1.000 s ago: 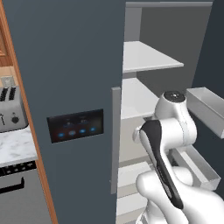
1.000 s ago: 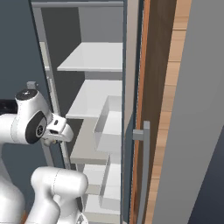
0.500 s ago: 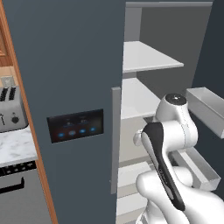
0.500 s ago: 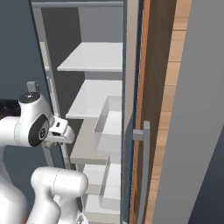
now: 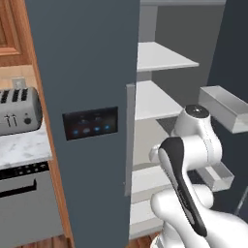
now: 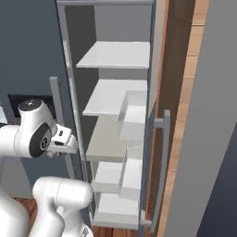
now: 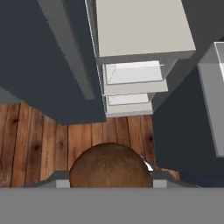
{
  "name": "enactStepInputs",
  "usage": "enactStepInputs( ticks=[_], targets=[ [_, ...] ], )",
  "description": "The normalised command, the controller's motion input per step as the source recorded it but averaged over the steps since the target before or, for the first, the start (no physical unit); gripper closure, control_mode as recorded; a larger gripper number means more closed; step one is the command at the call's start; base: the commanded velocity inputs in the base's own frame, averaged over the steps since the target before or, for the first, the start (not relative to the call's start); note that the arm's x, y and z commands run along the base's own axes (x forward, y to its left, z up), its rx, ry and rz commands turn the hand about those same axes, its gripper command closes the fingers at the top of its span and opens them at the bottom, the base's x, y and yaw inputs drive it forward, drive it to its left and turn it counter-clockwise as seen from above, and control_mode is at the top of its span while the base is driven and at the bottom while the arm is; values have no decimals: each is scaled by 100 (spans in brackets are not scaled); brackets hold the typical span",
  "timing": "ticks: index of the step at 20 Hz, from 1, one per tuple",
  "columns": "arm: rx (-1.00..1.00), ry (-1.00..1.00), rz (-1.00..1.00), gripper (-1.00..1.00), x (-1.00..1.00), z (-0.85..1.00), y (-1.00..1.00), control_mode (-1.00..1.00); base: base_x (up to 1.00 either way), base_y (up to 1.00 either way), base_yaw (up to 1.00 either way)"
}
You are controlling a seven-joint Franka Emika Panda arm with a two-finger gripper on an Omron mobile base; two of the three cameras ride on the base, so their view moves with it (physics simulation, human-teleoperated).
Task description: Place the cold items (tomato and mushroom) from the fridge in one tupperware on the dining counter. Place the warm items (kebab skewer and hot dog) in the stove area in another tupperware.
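The mushroom (image 7: 110, 165) is a rounded, speckled brown dome, gripped between the jaws of the gripper (image 7: 109, 175); it hangs over the wooden floor (image 7: 39, 135), just outside the open fridge (image 5: 87, 72) with white shelves (image 6: 115, 97).

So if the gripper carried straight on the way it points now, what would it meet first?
The gripper, closed on the mushroom, points down beside the open fridge. The wooden floor looks like the first thing in line, though depth is unclear.
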Motion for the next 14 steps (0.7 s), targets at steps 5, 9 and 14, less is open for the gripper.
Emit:
enactStepInputs(
  ticks=[5,9,14],
  targets=[
    [0,0,0,100,0,0,0,100,-98,95,35],
    [0,0,0,100,0,0,0,100,-59,100,60],
    [0,0,0,100,0,0,0,100,-4,63,95]
  ],
)
